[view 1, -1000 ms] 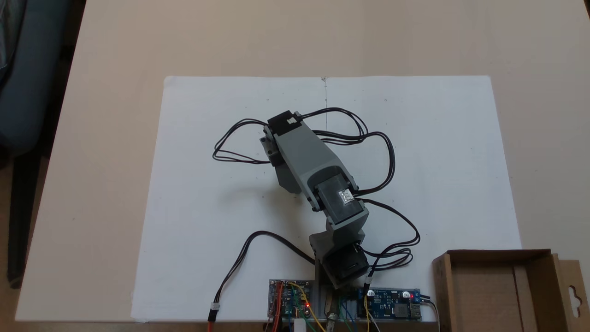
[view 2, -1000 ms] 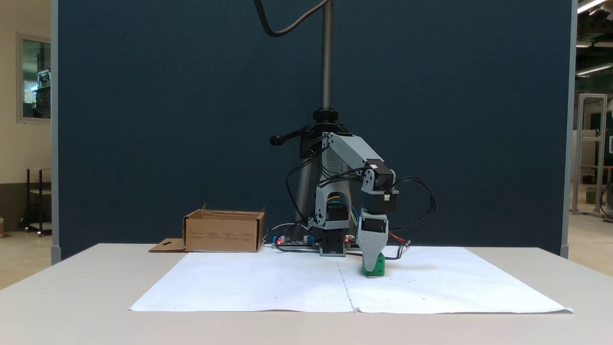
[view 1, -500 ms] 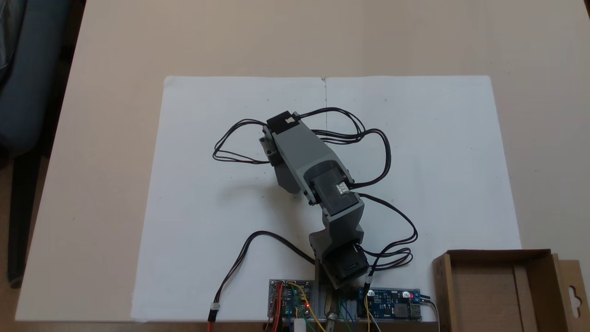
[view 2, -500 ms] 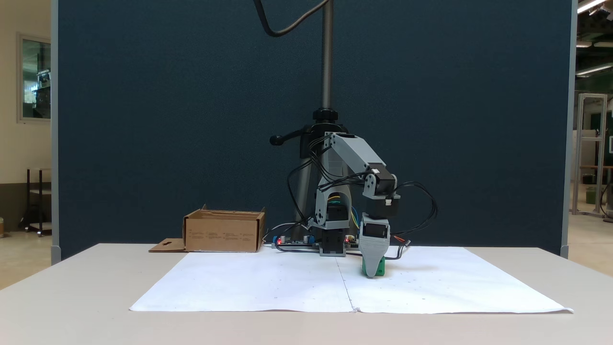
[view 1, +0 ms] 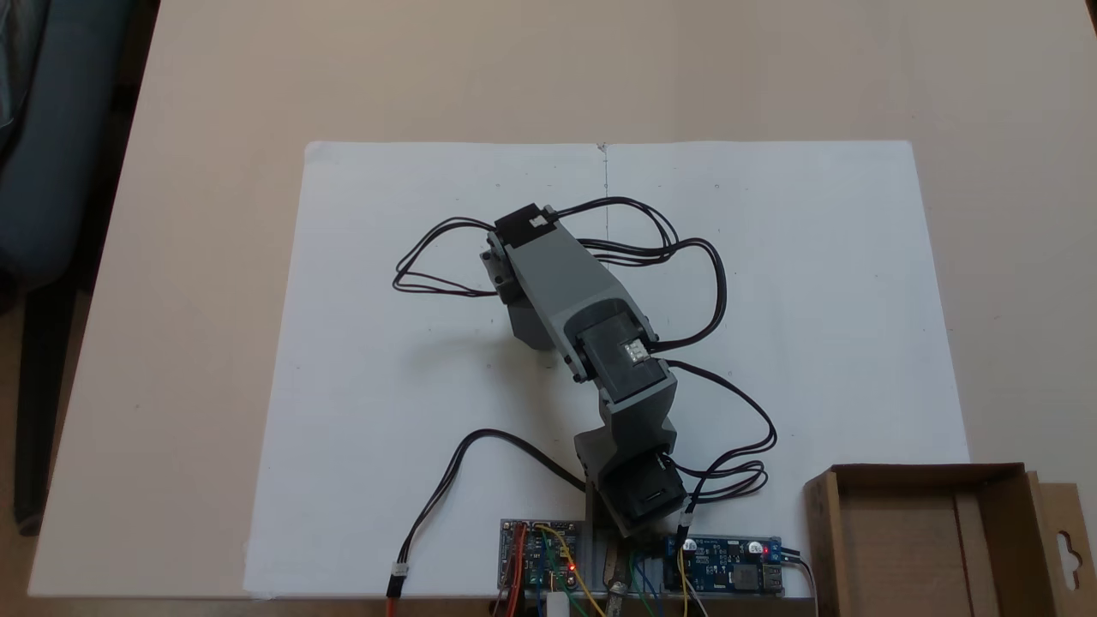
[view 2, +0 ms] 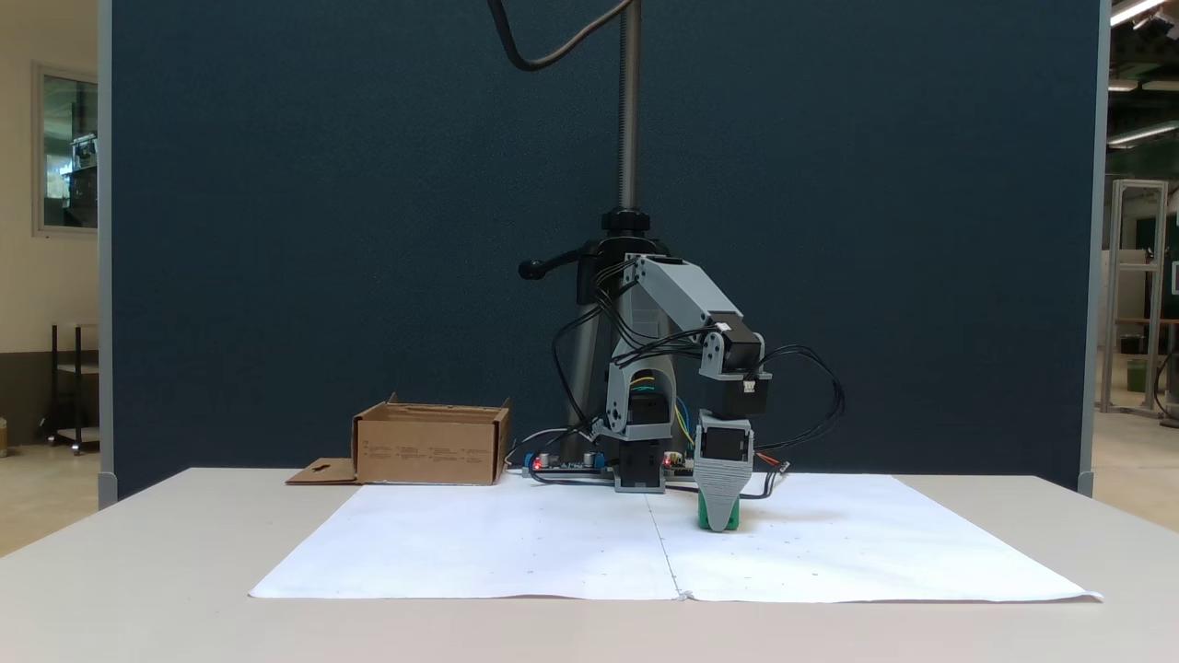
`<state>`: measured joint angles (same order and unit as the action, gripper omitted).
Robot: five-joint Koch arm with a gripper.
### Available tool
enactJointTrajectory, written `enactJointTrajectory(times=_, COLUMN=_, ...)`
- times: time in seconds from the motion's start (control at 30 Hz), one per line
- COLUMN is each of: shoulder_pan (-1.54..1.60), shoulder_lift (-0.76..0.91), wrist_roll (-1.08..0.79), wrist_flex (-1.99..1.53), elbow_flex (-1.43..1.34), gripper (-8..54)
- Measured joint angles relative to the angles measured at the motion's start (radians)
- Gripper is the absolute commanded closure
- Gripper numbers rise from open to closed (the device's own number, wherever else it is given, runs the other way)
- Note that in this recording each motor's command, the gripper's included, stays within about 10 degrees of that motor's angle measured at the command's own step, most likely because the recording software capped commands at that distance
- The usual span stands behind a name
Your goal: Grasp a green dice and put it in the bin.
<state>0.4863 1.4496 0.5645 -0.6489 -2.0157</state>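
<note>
My hand [view 2: 718, 523] pointed straight down over the small bright green plastic dice [view 2: 719, 517] on the white paper sheet [view 2: 829, 552]; whether it gripped, I could not tell. Good practice: close squarely, lift vertically, then swing toward the brown cardboard bin [view 2: 431, 446].

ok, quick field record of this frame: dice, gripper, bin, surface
dice: green dice on the white paper sheet, gripper tip in front of it
gripper: gripper pointing down at the dice; jaws overlap, state unreadable
bin: cardboard box at the table edge by the arm base, open top, flap folded out
surface: beige table
</note>
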Motion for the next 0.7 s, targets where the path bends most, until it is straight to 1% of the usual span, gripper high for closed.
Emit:
enactJointTrajectory(times=0.23, shoulder_pan=0.002, shoulder_lift=0.005, wrist_roll=0.002, wrist_flex=0.003, elbow_flex=-0.002, gripper=33.7)
enactJointTrajectory(times=0.43, shoulder_pan=-0.049, shoulder_lift=0.149, wrist_roll=-0.003, wrist_flex=0.0, elbow_flex=0.005, gripper=33.7)
enactJointTrajectory(times=0.7, shoulder_pan=-0.19, shoulder_lift=0.16, wrist_roll=-0.023, wrist_flex=-0.314, elbow_flex=0.413, gripper=33.7)
